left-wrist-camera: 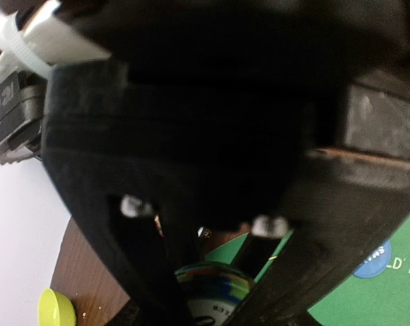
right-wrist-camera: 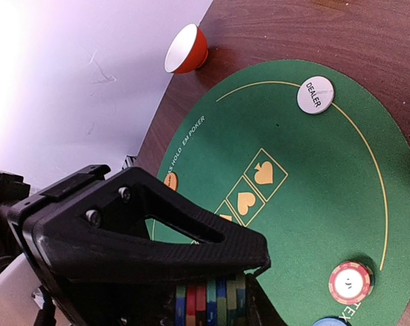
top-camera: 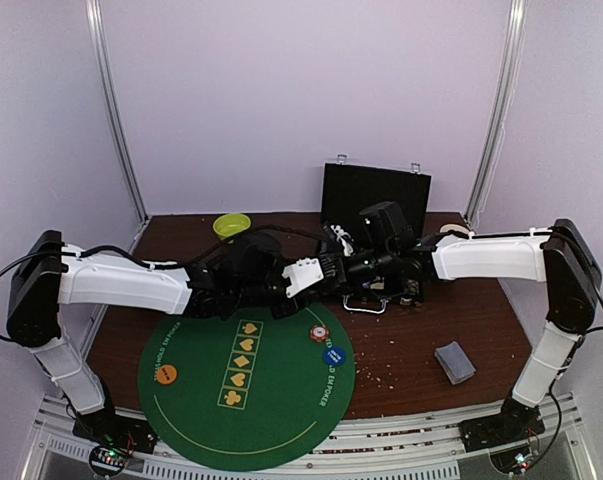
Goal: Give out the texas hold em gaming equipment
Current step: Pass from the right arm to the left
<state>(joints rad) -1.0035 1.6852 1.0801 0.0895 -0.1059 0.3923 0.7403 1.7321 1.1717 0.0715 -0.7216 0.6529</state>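
Note:
Both grippers meet above the far edge of the green poker mat [top-camera: 191,400]. My right gripper [top-camera: 333,266] [right-wrist-camera: 221,288] is shut on a short stack of multicoloured poker chips [right-wrist-camera: 211,305], held edge-on between its black fingers. In the left wrist view, my left gripper [top-camera: 311,273] [left-wrist-camera: 211,302] has a multicoloured chip [left-wrist-camera: 210,285] between its dark fingers, touching both. On the mat lie a red chip [top-camera: 320,333] [right-wrist-camera: 351,282], a blue button [top-camera: 332,354] [left-wrist-camera: 372,261], an orange button [top-camera: 168,373] [right-wrist-camera: 171,180] and a white DEALER button [right-wrist-camera: 315,95]. A deck of grey-blue cards [top-camera: 454,362] lies on the table to the right.
A lime-green bowl [top-camera: 232,226] stands at the back of the brown table [top-camera: 431,330], and an open black case [top-camera: 374,195] behind the grippers. The right wrist view shows a red-orange bowl [right-wrist-camera: 188,49] beside the wall. A metal handle [top-camera: 366,303] lies under the right arm.

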